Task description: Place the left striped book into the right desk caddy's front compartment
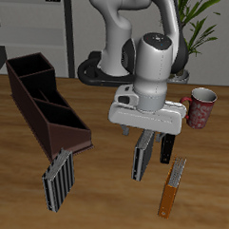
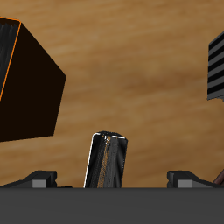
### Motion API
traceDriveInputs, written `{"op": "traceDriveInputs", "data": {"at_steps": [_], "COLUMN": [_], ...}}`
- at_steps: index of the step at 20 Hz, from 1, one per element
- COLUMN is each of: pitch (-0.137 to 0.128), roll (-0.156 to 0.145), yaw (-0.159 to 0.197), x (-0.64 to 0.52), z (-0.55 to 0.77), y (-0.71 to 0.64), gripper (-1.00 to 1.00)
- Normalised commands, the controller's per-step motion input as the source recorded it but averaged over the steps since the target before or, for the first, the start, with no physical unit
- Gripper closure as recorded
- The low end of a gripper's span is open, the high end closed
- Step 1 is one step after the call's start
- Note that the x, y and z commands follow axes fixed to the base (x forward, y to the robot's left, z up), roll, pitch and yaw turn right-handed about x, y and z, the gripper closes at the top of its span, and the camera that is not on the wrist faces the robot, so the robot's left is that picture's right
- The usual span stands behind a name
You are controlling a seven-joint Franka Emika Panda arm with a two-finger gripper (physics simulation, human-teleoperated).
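Observation:
The left striped book (image 1: 141,158) is slim, dark grey with fine stripes, and stands upright on the table's middle. My gripper (image 1: 153,147) hangs right over it, open, one finger on either side of the book's top and no pad pressed on it. The wrist view has the book's top edge (image 2: 107,162) midway between the spread jaws of the gripper (image 2: 112,179). The right desk caddy (image 1: 36,95), a long maroon-brown box with partitions, lies off to the side, running from the back toward the table's front edge. Only a small corner of it shows in the wrist view.
A wider black-and-white striped book (image 1: 58,180) (image 2: 216,70) stands at the caddy's near end. An orange book (image 1: 171,191) (image 2: 26,79) stands close beside the slim one, nearer the front edge. A red patterned mug (image 1: 200,107) sits farther back.

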Motion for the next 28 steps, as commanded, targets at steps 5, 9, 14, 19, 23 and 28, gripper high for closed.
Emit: {"op": "traceDriveInputs", "data": {"at_steps": [5, 9, 14, 19, 23, 28], "pitch": [0.037, 0.017, 0.037, 0.006, -0.023, -0.072], "roll": [-0.004, 0.012, 0.004, -0.007, 0.013, 0.004], "yaw": [-0.024, -0.003, -0.021, -0.004, 0.001, 0.023], "x": [0.03, 0.02, 0.05, 0.02, -0.08, -0.21], "z": [-0.18, -0.12, -0.18, -0.04, 0.10, 0.41], "y": [-0.01, 0.02, -0.06, -0.09, -0.03, -0.15], "gripper": [-1.00, -1.00, 1.00, 1.00, 1.00, 1.00]}}
